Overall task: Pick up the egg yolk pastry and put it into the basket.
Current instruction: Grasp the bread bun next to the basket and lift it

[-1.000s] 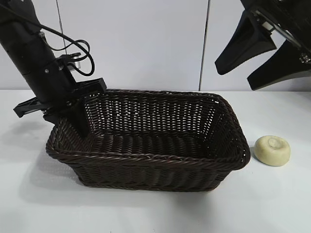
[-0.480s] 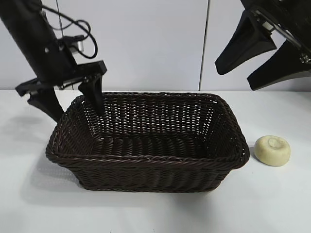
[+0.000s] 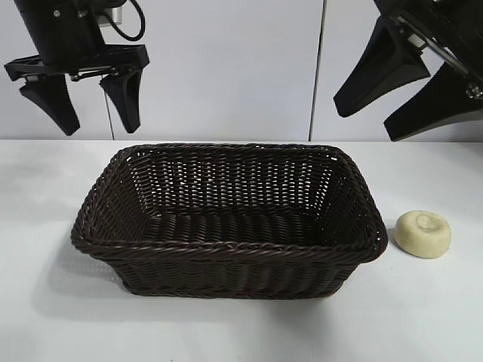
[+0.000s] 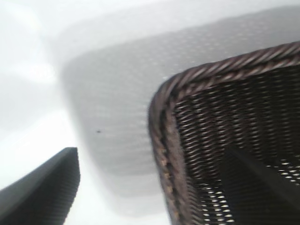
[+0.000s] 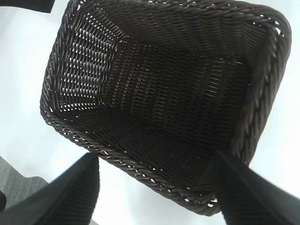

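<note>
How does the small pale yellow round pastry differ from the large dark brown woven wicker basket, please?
The small pale yellow round pastry is smooth and solid; the large dark brown woven wicker basket is openwork and hollow. The pastry is a flattened disc with a dimple on top; the basket is rectangular with a braided rim. The pastry is far smaller. Both rest on the white table, and neither is held.

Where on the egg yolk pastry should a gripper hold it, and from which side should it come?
Probably from straight above, fingers closing on opposite sides of the round edge. The egg yolk pastry lies flat on the table, low and dimpled on top, right of the basket.
</note>
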Controlling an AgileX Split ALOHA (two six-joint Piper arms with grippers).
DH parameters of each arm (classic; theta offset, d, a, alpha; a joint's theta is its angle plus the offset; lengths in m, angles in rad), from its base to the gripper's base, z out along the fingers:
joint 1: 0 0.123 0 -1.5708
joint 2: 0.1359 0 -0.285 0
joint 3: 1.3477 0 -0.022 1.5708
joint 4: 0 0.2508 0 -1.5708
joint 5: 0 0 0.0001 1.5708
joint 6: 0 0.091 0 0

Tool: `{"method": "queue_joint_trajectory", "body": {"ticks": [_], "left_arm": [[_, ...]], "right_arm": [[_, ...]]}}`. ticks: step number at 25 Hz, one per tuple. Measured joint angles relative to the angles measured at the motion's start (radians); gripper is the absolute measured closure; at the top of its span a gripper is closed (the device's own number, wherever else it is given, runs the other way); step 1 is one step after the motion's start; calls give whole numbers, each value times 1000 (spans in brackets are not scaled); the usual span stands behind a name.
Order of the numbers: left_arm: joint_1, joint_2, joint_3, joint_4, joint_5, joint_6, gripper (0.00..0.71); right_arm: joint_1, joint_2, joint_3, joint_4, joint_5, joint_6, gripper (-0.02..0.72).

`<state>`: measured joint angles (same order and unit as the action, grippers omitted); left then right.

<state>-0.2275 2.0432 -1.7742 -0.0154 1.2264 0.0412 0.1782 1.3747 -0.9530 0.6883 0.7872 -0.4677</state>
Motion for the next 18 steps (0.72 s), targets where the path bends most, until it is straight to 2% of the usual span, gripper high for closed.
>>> {"method": "queue_joint_trajectory", "body": {"ticks": [4,8,14,18], "left_arm": [[91,0,0,9,0,-2,112],[154,0,0,15,1,-10,112],[161,-50,12,3,1,-10,112],[161,-172,97,3,1,-12,112]], "right_arm": [[0,0,0,0,0,0,206],[0,0,0,0,0,0,206],[0,0,0,0,4,0,206],[0,0,0,0,6,0,206]]}}
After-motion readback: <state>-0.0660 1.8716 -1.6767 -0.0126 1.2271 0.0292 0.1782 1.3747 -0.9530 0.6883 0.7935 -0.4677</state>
